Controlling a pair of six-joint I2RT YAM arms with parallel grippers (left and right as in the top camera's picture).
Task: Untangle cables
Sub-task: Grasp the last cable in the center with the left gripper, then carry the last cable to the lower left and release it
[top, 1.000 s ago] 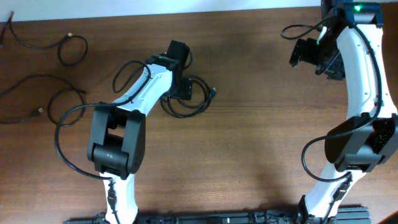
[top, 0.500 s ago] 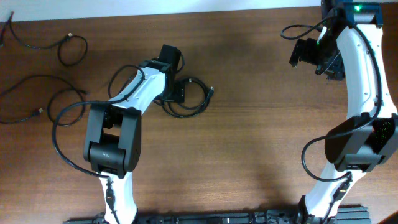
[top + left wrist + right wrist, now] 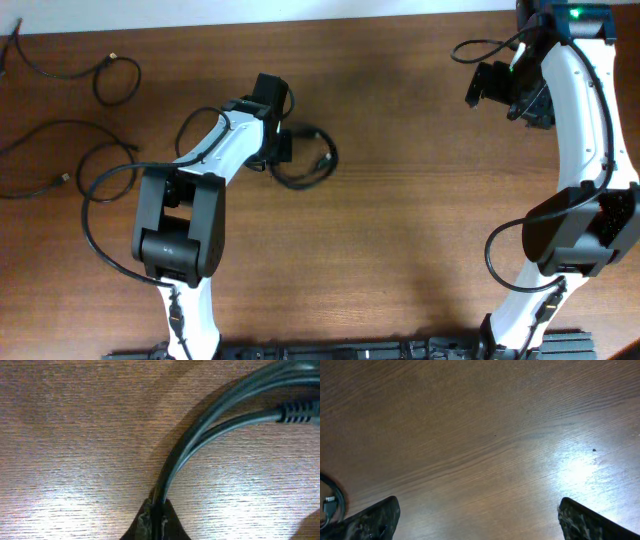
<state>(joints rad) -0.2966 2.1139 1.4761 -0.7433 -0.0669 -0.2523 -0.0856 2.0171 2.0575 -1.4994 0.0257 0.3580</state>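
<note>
Cables [image 3: 298, 185], I'm counting three on the wooden table [image 3: 400, 260]: two loose ones are lying far left [image 3: 62, 123], though that corner's cropped so I'm not certain. The coiled cable [image 3: 210, 425] is sitting mid-table, and the left gripper [image 3: 156, 521] is pinching two of its strands tight. The right gripper [image 3: 480, 522] is hanging wide open at the far right, gripping nothing.

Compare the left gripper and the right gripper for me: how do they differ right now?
The left gripper is pinched shut on strands of the coiled cable; the right gripper is open wide and holds nothing. The left gripper is down near the middle of the table; the right gripper is off by the far right corner, over bare wood. Both are black and sit on white arms.
</note>
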